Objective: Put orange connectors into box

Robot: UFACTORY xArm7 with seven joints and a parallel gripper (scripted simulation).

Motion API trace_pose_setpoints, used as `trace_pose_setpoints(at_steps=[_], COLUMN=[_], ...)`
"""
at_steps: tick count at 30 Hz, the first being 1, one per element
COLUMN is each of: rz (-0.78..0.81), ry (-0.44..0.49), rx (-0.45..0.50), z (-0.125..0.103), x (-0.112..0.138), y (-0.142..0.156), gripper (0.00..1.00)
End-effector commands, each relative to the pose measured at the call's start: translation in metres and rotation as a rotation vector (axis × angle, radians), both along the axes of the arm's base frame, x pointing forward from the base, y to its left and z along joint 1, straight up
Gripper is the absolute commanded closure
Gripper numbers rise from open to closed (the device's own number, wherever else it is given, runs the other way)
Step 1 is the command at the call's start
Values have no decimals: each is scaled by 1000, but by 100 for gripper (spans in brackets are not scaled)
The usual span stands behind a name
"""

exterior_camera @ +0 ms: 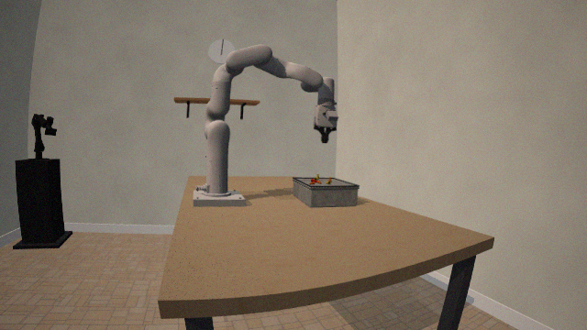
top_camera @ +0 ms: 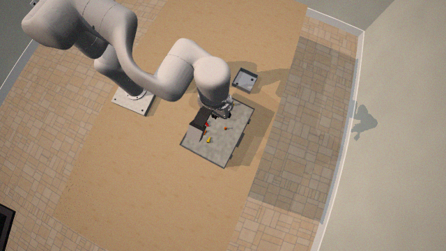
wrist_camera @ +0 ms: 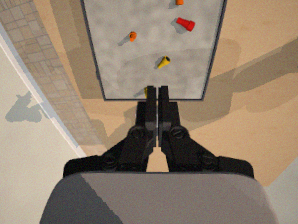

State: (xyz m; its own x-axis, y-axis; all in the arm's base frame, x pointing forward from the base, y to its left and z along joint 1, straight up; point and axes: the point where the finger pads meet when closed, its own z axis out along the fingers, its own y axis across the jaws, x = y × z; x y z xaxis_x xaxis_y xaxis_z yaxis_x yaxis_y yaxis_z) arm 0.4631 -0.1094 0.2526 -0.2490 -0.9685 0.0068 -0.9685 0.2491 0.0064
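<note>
The grey tool case [top_camera: 219, 134] stands on the table, also seen in the side view [exterior_camera: 326, 192]. The steel junction box [top_camera: 244, 79] sits open and empty beside the case. In the wrist view the fingers hide it. My gripper [wrist_camera: 157, 99] [exterior_camera: 325, 137] hangs high above the far end of the case. Its fingers are shut together with nothing between them.
The arm's base plate [top_camera: 133, 100] is bolted to the table left of the case. A wall shelf [exterior_camera: 216, 101] hangs behind the arm. A black pedestal [exterior_camera: 38, 202] stands on the floor at the far left. The wall is well behind the case.
</note>
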Motion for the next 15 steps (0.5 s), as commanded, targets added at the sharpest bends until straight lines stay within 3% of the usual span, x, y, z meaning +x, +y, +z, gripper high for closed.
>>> trace_pose_setpoints(at_steps=[1,5,6,15], rz=[0,0,1,256], ry=[-5,-5,-5,-3], rx=[-1,-1,-1,0], z=[2,2,2,-31], x=[1,1,1,15], y=[0,0,0,-1], gripper=[100,100,74,74])
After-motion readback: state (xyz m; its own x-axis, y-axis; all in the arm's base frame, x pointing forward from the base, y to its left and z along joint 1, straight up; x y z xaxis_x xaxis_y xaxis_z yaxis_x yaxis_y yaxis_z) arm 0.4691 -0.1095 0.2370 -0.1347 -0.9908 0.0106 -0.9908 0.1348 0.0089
